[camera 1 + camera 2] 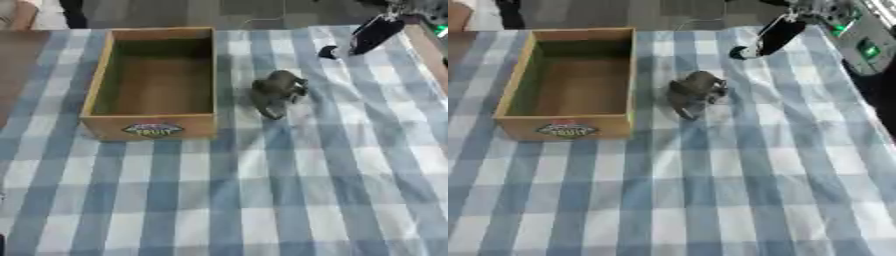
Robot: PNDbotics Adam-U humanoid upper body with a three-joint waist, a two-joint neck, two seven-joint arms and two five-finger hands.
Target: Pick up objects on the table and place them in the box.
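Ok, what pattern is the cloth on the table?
Blue-and-white checks on the tablecloth, clearest in the left eye view.

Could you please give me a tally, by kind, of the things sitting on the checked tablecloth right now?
Wooden box, open-topped, nothing visible inside: 1
Small grey-brown object, beside the box on its right: 1
Total: 2
The right hand shows at the upper right, above the cloth; it is not counted.
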